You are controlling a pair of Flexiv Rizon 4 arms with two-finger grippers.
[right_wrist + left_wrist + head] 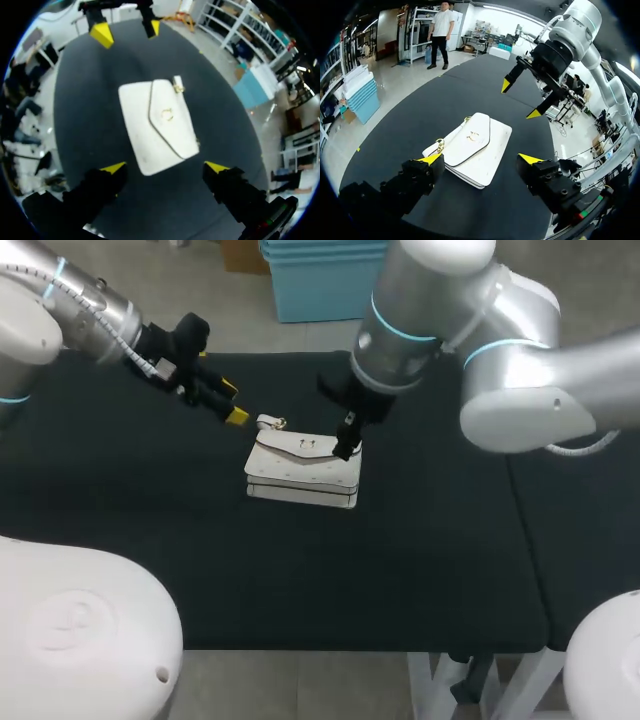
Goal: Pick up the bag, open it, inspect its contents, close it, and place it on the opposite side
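With the bag [303, 472] lying shut on the bench [150, 540], my left end effector [480, 159] and right end effector [165, 167] hang wide open and empty at its opposite ends, likely framing a pickup.

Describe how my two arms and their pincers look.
The left arm and right arm are thick rounded tubes, silver-grey and white, with thin cyan rings at the joints. A pale cable loops beneath the right arm. The left pincer and right pincer are black and blocky, each ending in two wedge-shaped bright yellow tips.
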